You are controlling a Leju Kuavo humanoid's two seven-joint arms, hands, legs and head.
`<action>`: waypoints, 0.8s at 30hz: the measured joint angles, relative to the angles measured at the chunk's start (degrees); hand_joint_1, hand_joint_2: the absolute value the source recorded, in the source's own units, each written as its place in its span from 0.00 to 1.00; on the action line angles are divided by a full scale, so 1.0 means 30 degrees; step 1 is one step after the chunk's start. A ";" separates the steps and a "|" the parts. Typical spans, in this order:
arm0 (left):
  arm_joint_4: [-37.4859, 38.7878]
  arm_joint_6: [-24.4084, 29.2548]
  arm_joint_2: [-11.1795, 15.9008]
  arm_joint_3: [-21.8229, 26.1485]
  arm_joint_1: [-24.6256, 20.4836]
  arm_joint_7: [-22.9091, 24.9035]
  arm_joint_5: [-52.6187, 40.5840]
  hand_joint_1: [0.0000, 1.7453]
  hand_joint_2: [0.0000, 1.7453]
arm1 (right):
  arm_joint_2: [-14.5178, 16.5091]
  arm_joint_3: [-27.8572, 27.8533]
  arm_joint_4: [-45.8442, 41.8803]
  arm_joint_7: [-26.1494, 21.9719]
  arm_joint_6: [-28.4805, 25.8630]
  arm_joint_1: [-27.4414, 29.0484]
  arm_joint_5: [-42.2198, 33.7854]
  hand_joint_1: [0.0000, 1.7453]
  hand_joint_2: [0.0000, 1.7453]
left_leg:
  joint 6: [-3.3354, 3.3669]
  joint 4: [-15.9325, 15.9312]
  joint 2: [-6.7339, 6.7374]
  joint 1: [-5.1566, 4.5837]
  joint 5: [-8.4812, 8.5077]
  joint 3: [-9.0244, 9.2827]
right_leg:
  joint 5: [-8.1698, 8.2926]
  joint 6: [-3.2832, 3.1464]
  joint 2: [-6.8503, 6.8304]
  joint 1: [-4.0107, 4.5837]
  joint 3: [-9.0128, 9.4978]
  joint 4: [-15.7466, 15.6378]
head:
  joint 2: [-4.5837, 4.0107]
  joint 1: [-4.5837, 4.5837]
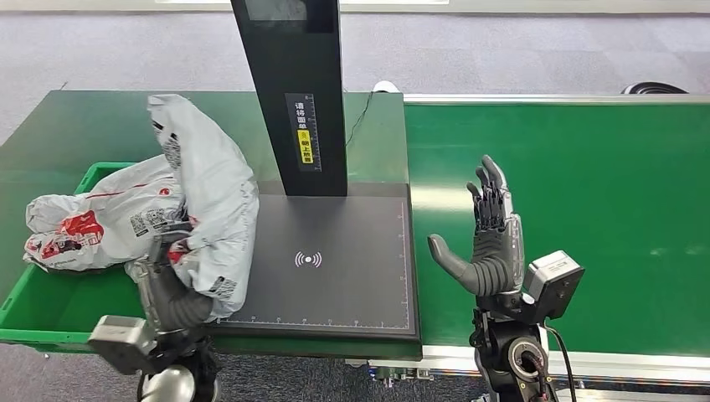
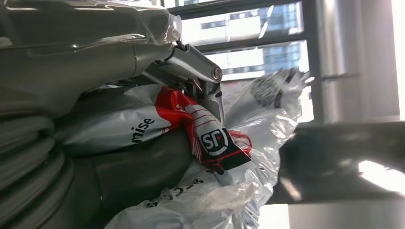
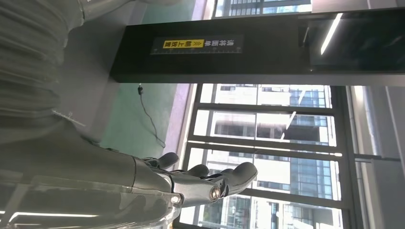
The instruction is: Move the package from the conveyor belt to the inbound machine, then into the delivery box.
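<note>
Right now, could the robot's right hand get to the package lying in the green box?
Probably not easily. The right hand is open over the belt, and the left hand with its held package stands between it and the other package.

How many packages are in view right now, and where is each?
2. One package is held up by the left hand at the scanner plate's left edge; the other package lies in the green bin. More could be hidden beneath them.

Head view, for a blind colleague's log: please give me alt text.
The left robot hand grips a grey courier bag at the black scanner pad's edge, beside a green bin. The right robot hand hangs open over the green belt.
</note>
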 joint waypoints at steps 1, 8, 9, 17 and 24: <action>-0.1040 -0.0385 0.0018 0.0195 0.0251 -0.0164 0.0486 1.00 1.00 | -0.0044 -0.0036 0.0007 0.0027 0.0024 0.0027 0.0026 0.00 1.00 | -0.0001 0.0000 0.0002 0.0000 -0.0001 -0.0005 | 0.0000 0.0000 -0.0002 0.0000 -0.0006 0.0000 | 0.0000 0.0000; -0.6436 -0.7791 -0.1199 0.2658 0.1130 -0.0361 0.4831 1.00 1.00 | -0.0149 -0.0224 0.0484 0.0086 0.0448 -0.0001 0.0291 0.00 1.00 | -0.0002 -0.0001 -0.0011 0.0001 0.0000 -0.0019 | 0.0000 -0.0001 -0.0018 0.0001 -0.0009 0.0000 | 0.0000 0.0002; -0.6884 -0.8780 -0.1467 0.3157 0.1167 -0.0369 0.5434 1.00 1.00 | -0.0151 -0.0258 0.0585 0.0086 0.0523 -0.0021 0.0335 0.00 1.00 | -0.0002 -0.0001 -0.0014 0.0001 0.0000 -0.0018 | -0.0001 -0.0001 -0.0020 0.0000 -0.0009 0.0000 | 0.0000 0.0000; -0.8178 -1.2078 -0.2033 0.5684 0.1078 -0.0356 0.9874 1.00 1.00 | -0.0140 -0.0586 0.1144 0.0255 0.1024 -0.0332 0.0410 0.00 1.00 | -0.0001 -0.0001 -0.0024 0.0001 0.0002 -0.0014 | -0.0001 -0.0001 -0.0022 0.0002 -0.0009 0.0000 | 0.0000 0.0002; -0.8792 -1.0788 -0.2169 0.7288 0.0485 -0.0158 1.0024 1.00 1.00 | -0.0085 -0.0887 0.1279 0.0333 0.1075 -0.0317 0.0475 0.00 1.00 | -0.0001 0.0000 -0.0020 0.0000 0.0002 -0.0014 | -0.0001 -0.0001 -0.0022 0.0000 -0.0011 0.0000 | 0.0000 0.0004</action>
